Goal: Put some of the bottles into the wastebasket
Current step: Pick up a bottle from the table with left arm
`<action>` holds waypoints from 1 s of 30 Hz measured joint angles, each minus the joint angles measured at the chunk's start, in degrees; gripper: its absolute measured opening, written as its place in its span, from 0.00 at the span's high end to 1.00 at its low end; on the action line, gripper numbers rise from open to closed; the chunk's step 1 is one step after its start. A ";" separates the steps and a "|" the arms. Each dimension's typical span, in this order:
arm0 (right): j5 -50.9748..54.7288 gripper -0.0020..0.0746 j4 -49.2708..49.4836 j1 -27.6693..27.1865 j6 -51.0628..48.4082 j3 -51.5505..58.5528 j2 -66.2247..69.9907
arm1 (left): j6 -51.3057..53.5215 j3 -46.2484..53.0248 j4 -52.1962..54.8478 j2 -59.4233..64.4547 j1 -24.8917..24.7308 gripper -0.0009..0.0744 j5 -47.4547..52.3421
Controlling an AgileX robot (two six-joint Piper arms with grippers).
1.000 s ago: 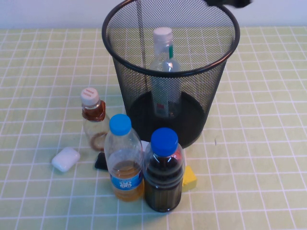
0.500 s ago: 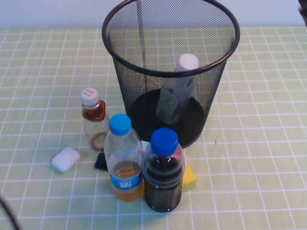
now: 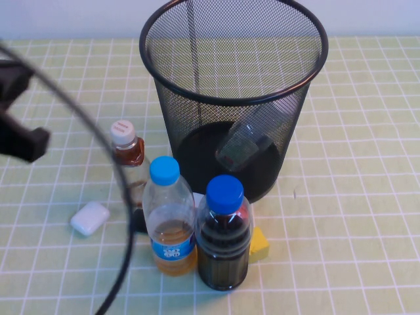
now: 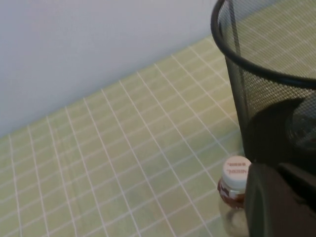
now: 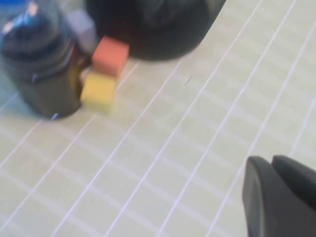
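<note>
Wastebasket (image 3: 233,98) stands upright toward the far middle of the table (image 3: 354,197), which is covered in a pale green cloth with a white grid. Larger bottle (image 3: 244,146) lies tipped over inside it, low against the mesh on the robot's right side; cap not visible through the wire.

Smaller bottle (image 3: 128,161), white cap and brown neck wrap, stands upright on the table just left of the wastebasket, outside it. In the left wrist view the same bottle (image 4: 235,190) shows close beside the basket wall (image 4: 266,98).

In front of the basket, side by side and upright: light-blue-capped bottle (image 3: 169,216) with amber liquid, and blue-capped bottle (image 3: 224,233) of dark liquid, the two touching or nearly so. A yellow block (image 3: 258,244) sits just right of the dark bottle's base; the right wrist view shows an orange block (image 5: 110,56) next to the yellow one. Small white case (image 3: 90,218) lies to the left, apart from the bottles.

Left hand (image 3: 16,131) is at the left edge of the high view, raised, dark and blurred, a black cable (image 3: 111,170) arcing from it across the front of the smaller bottle. Finger opening: shut or nearly so, cannot tell which. Nothing seen in its grip.

Right hand (image 5: 279,195): only a dark corner of it shows in its own wrist view, over bare table right of the blocks. Opening: fully shut.
</note>
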 joint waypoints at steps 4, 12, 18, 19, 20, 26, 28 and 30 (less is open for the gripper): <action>0.23 0.98 3.71 0.00 0.48 6.30 -3.11 | 3.10 -7.94 -3.82 8.80 0.00 0.99 7.03; -0.62 0.98 4.68 0.00 0.63 12.03 -4.46 | 20.37 -21.62 -27.32 23.32 12.50 0.99 17.61; -1.29 0.98 4.68 0.00 0.63 12.11 -4.46 | 24.45 -24.04 -41.61 30.25 23.64 0.99 22.42; -1.56 0.98 4.68 0.00 0.63 12.11 -4.46 | 24.72 -24.04 -43.33 31.42 23.75 0.99 23.28; -1.98 0.98 4.68 0.00 0.63 12.11 -4.46 | 25.14 -24.04 -44.77 32.58 23.75 0.98 24.06; -3.01 0.98 3.89 0.00 0.63 12.11 -4.46 | 23.97 -24.04 -46.50 37.70 22.03 0.62 24.02; -3.01 0.98 3.45 0.00 0.63 12.11 -4.46 | 22.53 -24.04 -46.15 38.65 21.45 0.39 22.43; -3.06 0.98 3.05 0.00 0.63 12.11 -4.46 | 21.27 -24.04 -44.65 39.45 20.93 0.25 20.48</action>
